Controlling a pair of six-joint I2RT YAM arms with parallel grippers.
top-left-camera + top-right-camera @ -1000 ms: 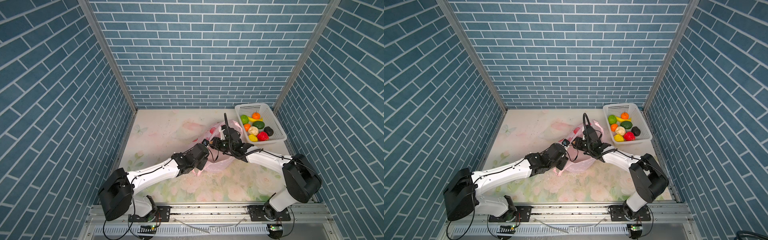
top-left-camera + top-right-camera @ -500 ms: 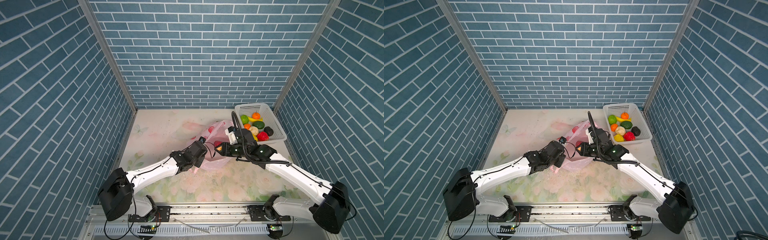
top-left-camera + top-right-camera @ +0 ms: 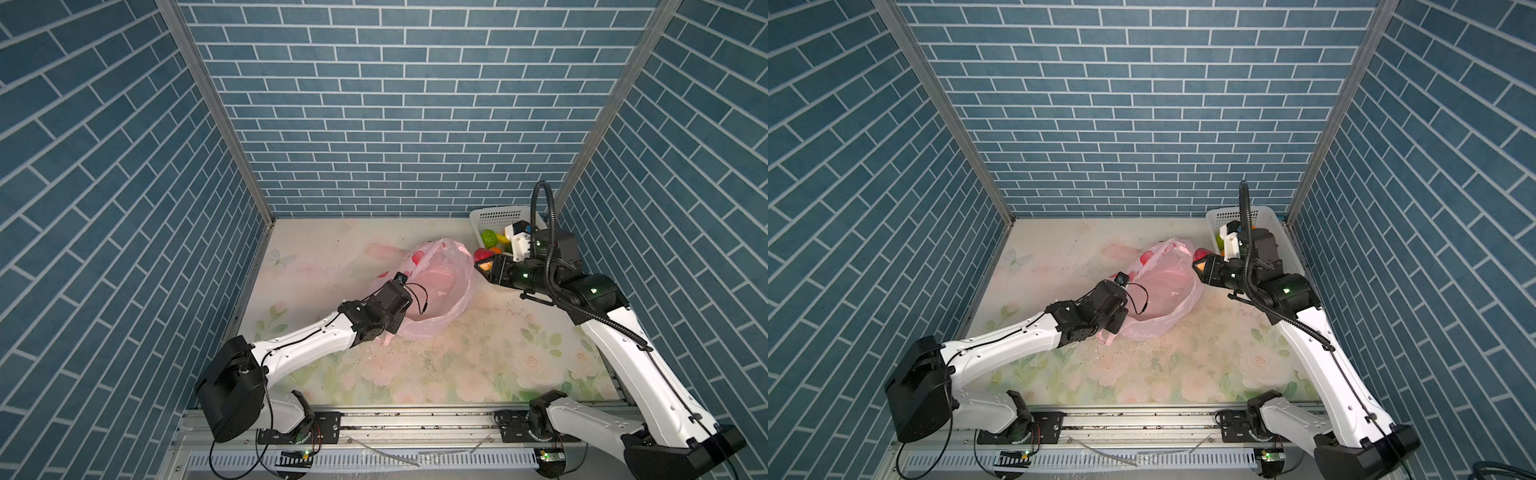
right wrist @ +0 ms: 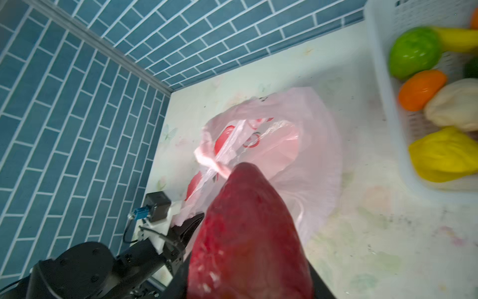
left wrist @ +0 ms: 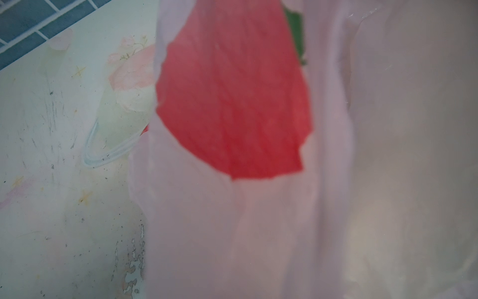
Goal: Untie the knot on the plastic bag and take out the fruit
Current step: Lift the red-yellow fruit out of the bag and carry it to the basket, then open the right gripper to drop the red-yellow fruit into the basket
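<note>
The plastic bag [image 3: 436, 286] is lying slumped in the middle of the bench [image 3: 457, 374] with its mouth gaping, so the knot is looking undone; no knot is showing anywhere. The left jaws are pinching fully shut on a fold of the bag's film at its near edge, holding it up. The right jaws are standing about half open around a red fruit [image 4: 248, 233], gripping it between the bag and the white basket [image 3: 494, 216], close to the basket's rim. A green fruit [image 4: 413, 51], orange fruit [image 4: 421, 89], cream fruit [image 4: 455, 103] and yellow fruit [image 4: 445, 155] are already sitting in the basket beside a banana [image 4: 457, 38]. The emptying is looking nearly finished: the red fruit is awaiting its drop, and whether anything is lying inside the bag cannot be told.
</note>
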